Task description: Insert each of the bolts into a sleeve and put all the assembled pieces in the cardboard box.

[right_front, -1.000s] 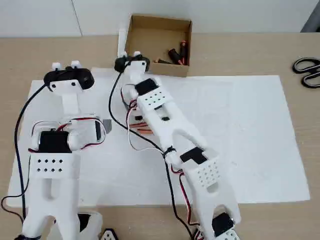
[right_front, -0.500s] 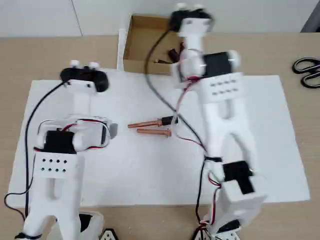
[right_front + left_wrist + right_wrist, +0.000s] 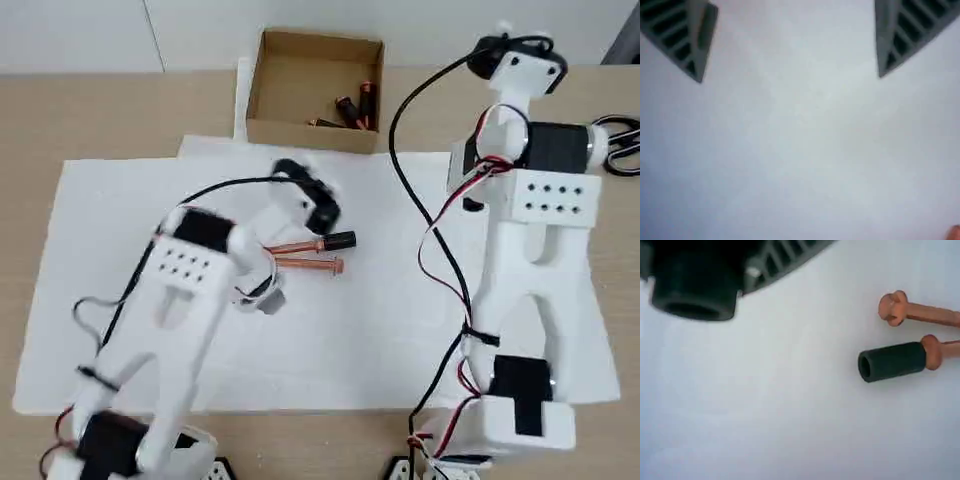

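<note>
High view showed two bolts lying side by side on the white sheet (image 3: 450, 330): a bare bolt (image 3: 305, 265) and a second bolt (image 3: 290, 247) with a black sleeve (image 3: 340, 241) butted against its head, judged not yet fitted over the shank. Left gripper (image 3: 790, 74) hung just beside them, jaws spread wide over bare sheet, presumably placed for a pickup. Right gripper (image 3: 520, 65) stood raised and well apart, likely to leave room. A black tube (image 3: 692, 290) sat against it; whether it was pinched could not be determined. Cardboard box (image 3: 258, 95) held what appeared to be assembled pieces (image 3: 352, 108) toward one corner.
</note>
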